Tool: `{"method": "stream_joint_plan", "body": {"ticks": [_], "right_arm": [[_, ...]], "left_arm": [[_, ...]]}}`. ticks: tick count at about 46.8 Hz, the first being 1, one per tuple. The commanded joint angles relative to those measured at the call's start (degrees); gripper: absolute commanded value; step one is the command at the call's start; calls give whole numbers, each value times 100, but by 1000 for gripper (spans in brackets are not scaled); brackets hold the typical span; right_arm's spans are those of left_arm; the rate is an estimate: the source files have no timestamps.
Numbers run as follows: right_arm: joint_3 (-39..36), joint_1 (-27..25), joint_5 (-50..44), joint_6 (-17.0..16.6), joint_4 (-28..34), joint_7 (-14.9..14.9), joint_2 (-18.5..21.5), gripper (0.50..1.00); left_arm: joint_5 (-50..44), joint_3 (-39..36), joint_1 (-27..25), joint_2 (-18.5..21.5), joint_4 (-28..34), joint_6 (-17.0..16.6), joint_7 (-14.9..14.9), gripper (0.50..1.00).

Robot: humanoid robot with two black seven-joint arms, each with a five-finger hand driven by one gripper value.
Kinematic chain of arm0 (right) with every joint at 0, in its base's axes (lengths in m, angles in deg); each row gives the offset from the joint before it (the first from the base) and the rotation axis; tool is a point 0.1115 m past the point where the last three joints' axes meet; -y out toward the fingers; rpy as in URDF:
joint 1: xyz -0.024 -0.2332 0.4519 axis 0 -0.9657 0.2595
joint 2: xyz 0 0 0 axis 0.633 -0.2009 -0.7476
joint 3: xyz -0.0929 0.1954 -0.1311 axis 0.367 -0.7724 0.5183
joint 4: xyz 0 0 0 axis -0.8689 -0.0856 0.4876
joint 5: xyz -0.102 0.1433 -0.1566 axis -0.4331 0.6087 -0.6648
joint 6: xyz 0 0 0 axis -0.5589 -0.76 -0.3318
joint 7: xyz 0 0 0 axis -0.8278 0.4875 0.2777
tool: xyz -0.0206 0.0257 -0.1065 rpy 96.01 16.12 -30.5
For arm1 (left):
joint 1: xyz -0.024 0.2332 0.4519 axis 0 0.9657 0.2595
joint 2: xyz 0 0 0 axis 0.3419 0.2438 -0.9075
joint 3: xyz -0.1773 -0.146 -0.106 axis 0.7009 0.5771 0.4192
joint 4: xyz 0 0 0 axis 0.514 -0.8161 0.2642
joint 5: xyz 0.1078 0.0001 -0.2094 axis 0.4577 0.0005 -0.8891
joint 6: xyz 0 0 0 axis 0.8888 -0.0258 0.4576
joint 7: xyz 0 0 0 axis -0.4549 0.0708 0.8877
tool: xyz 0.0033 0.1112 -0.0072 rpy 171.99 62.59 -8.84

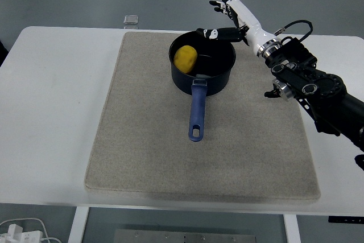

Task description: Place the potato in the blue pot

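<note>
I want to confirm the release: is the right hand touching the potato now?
Apart. In the head view the right hand is open above the far rim of the blue pot, while the potato lies alone inside, bare pot between them.

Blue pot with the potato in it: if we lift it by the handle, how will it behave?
The blue pot would probably tip away from the handle, which is long and sits on one side. The potato lies loose against the left wall and is rounded, so it may roll as the pot tilts. The pot looks rigid; the smooth handle could twist in a robot hand.
</note>
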State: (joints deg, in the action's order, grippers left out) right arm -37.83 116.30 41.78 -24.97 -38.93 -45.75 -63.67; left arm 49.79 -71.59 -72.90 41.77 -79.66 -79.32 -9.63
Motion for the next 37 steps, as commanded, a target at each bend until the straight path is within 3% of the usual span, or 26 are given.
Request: {"method": "stream_joint_plan", "body": {"ticks": [1,12,17,26,31,37], "right_arm": [[-215,8,537,-249,0,236,-172,909],[-1261,69,1417,-513,0,1141,-769,909],[-1524,69,1785,-583,0,1686,-937,909],[-1666,61,2831,-706,9,2311,-1174,909],[-1666,26,3262,-733,18,2460,-1271,909],[-1674,-89,3368,-741,18,2390,-1297,911]], "left_arm": [[0,0,0,0,0,0,1,999],[0,0,0,0,0,0,1,999],[0,0,0,0,18,0,1,999],[0,0,0,0,18,0,1,999],[0,0,0,0,0,0,1,999],[0,0,0,0,18,0,1,999]]}}
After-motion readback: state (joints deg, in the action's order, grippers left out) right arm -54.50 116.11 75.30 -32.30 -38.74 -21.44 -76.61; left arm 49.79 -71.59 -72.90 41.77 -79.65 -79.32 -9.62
